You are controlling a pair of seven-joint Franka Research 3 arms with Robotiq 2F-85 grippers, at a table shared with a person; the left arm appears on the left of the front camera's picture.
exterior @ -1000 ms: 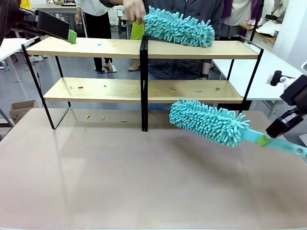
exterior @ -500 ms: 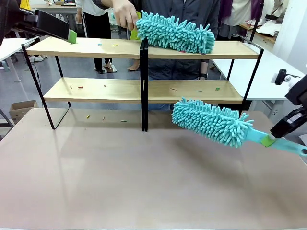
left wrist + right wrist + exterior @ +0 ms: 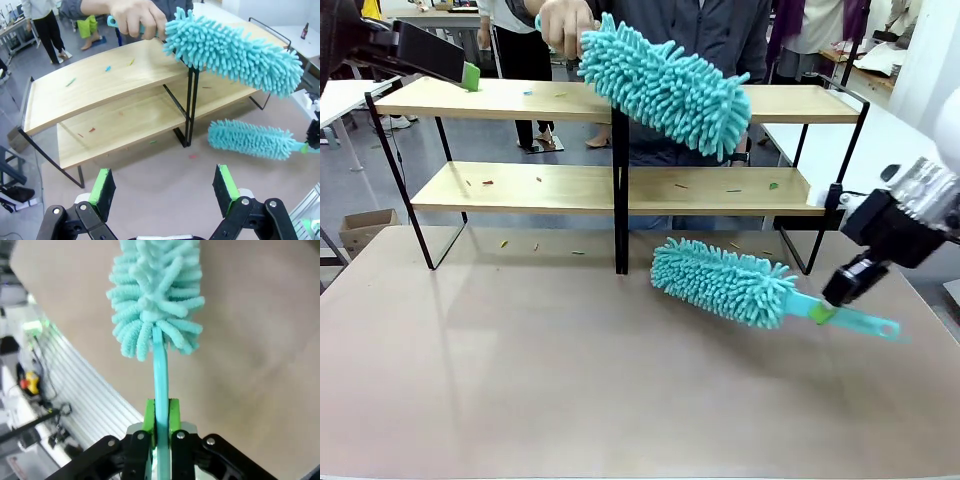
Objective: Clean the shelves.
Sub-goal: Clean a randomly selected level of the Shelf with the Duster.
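Tan tabletop [image 3: 570,380] across the foreground. Cardboard box [image 3: 365,228] on the grey floor at far left, white table [image 3: 880,150] at far right. Farther back, a person in dark trousers [image 3: 525,60], standing.

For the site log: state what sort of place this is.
Probably a robotics lab: a white worktable beside the shelves, a cardboard box on the floor, the right gripper clamping a duster.

Shelves [image 3: 520,188]: no txt/labels legible.
Upper duster [image 3: 665,85]: no brand legible.
Lower duster [image 3: 720,282]: no brand legible.
Bkgd: nothing readable.
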